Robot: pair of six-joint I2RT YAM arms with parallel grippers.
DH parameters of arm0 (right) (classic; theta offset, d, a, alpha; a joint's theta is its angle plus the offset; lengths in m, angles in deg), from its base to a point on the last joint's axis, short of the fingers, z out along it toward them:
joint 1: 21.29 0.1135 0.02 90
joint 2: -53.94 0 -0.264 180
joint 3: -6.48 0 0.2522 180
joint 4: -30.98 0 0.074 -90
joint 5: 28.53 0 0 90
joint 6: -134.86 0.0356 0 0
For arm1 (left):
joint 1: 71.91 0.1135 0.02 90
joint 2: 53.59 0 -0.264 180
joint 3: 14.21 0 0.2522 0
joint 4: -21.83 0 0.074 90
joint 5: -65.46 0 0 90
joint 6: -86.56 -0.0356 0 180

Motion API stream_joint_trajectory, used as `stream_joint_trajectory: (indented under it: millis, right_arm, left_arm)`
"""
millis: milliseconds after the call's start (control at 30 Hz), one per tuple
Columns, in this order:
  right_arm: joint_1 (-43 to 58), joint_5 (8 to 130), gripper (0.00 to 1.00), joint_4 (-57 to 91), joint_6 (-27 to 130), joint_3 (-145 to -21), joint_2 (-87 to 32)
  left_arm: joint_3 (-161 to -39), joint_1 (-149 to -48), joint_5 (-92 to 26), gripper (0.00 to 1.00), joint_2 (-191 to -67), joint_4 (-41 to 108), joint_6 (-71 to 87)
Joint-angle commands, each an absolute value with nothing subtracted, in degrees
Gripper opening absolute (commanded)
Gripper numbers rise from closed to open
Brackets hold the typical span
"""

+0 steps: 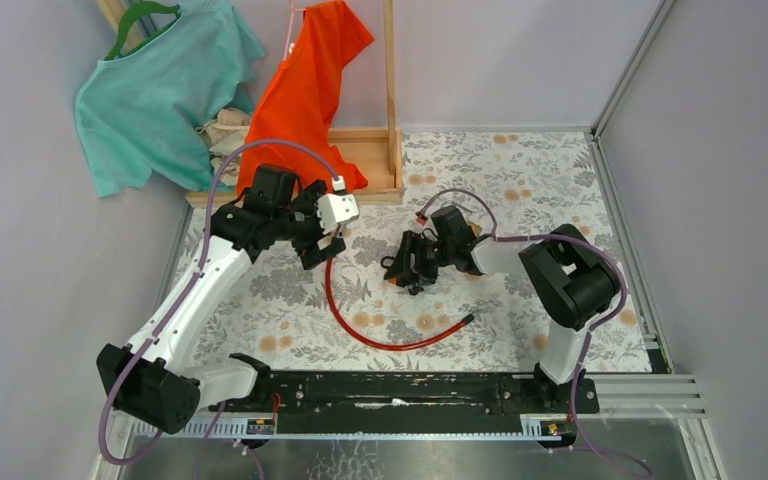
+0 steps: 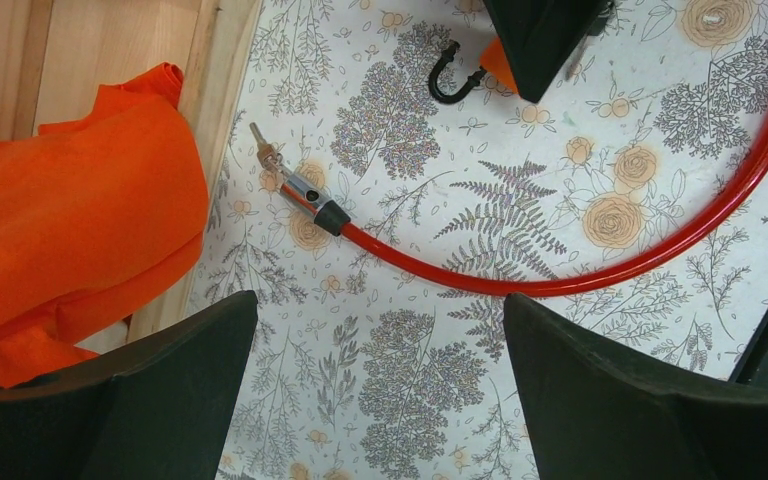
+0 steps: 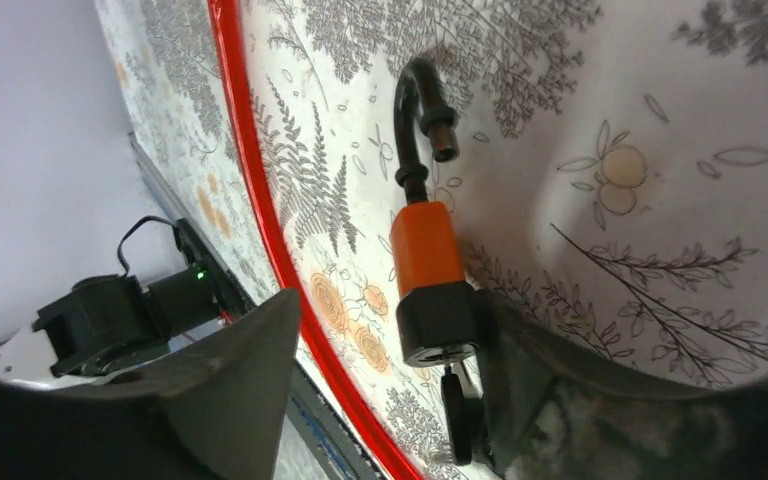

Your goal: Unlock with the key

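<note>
Lock lies mid-tabletop, between the parted fingers of the right tool, touching only one. We would pinch the key squarely and turn slowly, body braced. Orange body, black hooked shackle, key underneath. Red cable curves left; left tool is wide apart and empty.

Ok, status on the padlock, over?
Left gripper open above the cable end. Right gripper open, padlock between its fingers. Shackle swung open, cable free. Nothing in the way.
</note>
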State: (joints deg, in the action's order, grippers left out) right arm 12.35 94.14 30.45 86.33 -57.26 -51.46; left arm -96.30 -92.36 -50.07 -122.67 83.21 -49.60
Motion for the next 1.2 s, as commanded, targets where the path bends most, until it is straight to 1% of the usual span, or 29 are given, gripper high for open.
stream_joint_trajectory:
  millis: [0,33,67,267,400,533,633,700,767,833,900,1033,1100,1167]
  right_arm:
    - [12.55,88.44,0.84,25.68,82.74,-59.69,-49.27]
    - [12.57,86.53,0.94,23.85,81.53,-60.13,-48.42]
    - [12.55,84.65,1.00,21.66,80.22,-60.69,-47.46]
    - [12.50,71.17,0.99,12.41,74.19,-63.13,-40.80]
    - [12.46,64.87,0.99,9.78,71.48,-63.82,-35.36]
    - [12.42,57.76,0.99,9.71,69.46,-63.40,-28.67]
    - [10.23,53.44,0.99,10.28,68.52,-63.27,-24.65]
    - [8.49,49.53,0.99,10.43,68.24,-62.94,-22.38]
    - [7.16,41.93,0.99,10.05,67.99,-62.43,-20.69]
    - [6.24,30.64,0.99,12.06,66.94,-60.42,-18.89]
    - [5.26,21.54,0.99,20.12,63.45,-53.73,-16.42]
    - [2.18,13.37,0.99,35.15,57.97,-42.90,-12.67]
    - [-0.33,12.00,0.99,37.87,57.65,-40.33,-12.70]
    - [-3.98,13.01,0.99,37.52,59.36,-38.85,-13.29]
  left_arm:
    - [-97.05,-91.64,-48.54,1.00,-122.38,82.67,-46.68]
    - [-97.62,-91.56,-47.87,1.00,-122.59,82.62,-45.92]
    - [-98.14,-91.37,-47.41,1.00,-122.95,82.61,-45.37]
    - [-100.38,-89.94,-42.23,1.00,-124.36,79.59,-37.60]
    - [-97.75,-86.64,-38.77,1.00,-123.34,73.47,-31.00]
    - [-91.59,-82.96,-33.75,1.00,-122.43,65.06,-25.96]
    - [-85.24,-81.31,-31.64,1.00,-123.06,58.65,-23.75]
    - [-79.59,-79.93,-32.62,1.00,-123.09,52.30,-22.16]
    - [-75.19,-78.43,-35.60,1.00,-123.02,46.48,-20.86]
    - [-70.76,-76.75,-38.70,1.00,-123.05,39.29,-18.86]
    - [-66.57,-75.77,-39.55,1.00,-123.82,31.91,-16.51]
    - [-62.16,-74.98,-40.31,1.00,-128.57,21.68,-12.94]
    - [-60.48,-74.18,-40.23,1.00,-131.14,16.15,-10.31]
    - [-59.54,-73.62,-39.81,1.00,-133.28,12.12,-8.37]
